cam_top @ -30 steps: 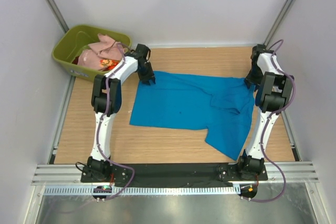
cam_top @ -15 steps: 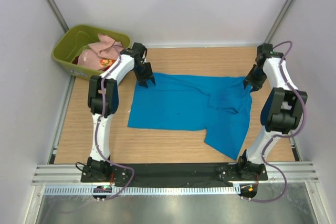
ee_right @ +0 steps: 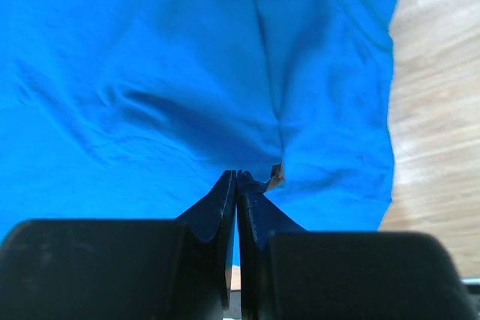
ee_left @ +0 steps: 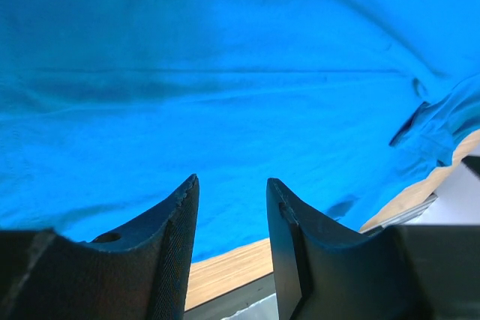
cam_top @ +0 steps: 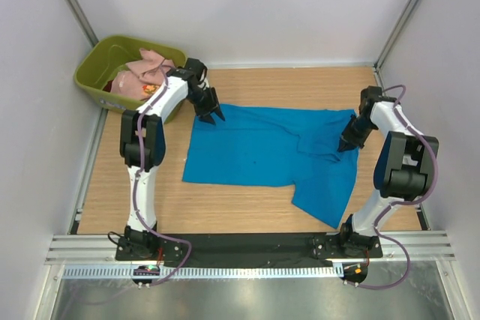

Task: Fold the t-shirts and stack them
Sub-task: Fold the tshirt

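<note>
Blue t-shirt (cam_top: 255, 151) is lying spread out, front side flat, on the wooden table (cam_top: 255, 84), its body running left to right and one sleeve trailing toward the near right. The left gripper (cam_top: 212, 116) is hovering at the shirt's far left corner; in the left wrist view its two fingers (ee_left: 176, 245) are standing spread apart, with blue cloth showing through the gap and nothing between them. The right gripper (cam_top: 345, 145) is pointing down onto the shirt's right part, near a fold. In the right wrist view its fingers (ee_right: 217, 211) are pressing together, tips meeting at a crease in the cloth; whether any fabric is caught between them cannot be told. The pale pink t-shirt (cam_top: 146, 69) is lying crumpled in the olive-green tub (cam_top: 97, 61) at the far left corner. The red-orange patterned t-shirt (cam_top: 154, 91) is peeking out beneath it, at the tub's near wall.
</note>
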`<state>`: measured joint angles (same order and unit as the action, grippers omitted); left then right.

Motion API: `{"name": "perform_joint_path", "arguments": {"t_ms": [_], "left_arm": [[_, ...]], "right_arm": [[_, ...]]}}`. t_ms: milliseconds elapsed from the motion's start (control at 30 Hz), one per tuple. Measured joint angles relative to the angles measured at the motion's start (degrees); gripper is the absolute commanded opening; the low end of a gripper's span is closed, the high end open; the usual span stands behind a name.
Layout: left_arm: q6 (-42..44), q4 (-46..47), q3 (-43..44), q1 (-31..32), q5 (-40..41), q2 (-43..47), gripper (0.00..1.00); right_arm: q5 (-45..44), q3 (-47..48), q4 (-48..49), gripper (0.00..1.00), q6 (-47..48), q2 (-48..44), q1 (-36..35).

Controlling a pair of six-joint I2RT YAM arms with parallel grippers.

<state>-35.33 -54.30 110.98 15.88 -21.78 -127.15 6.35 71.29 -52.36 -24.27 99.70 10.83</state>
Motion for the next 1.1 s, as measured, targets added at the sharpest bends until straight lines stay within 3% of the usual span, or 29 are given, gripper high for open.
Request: {"name": "perform_joint_path", "arguments": {"t_ms": [333, 700, 1100], "left_arm": [[0.13, 0.00, -2.71, 0.92, -0.55, 0.00, 0.43], [0.98, 0.22, -4.52, 0.96, -0.33, 0.04, 0.41], [1.51, -0.02, -4.74, 1.14, 0.81, 1.57, 0.41]], "right_arm": [[3.10, 1.42, 5.18, 0.17, -2.01, 6.93, -0.81], [5.97, -6.78, 7.72, 0.19, -3.39, 4.81, -2.95], [-6.49, 4.50, 2.86, 0.28, -0.46, 7.06, -2.80]]}}
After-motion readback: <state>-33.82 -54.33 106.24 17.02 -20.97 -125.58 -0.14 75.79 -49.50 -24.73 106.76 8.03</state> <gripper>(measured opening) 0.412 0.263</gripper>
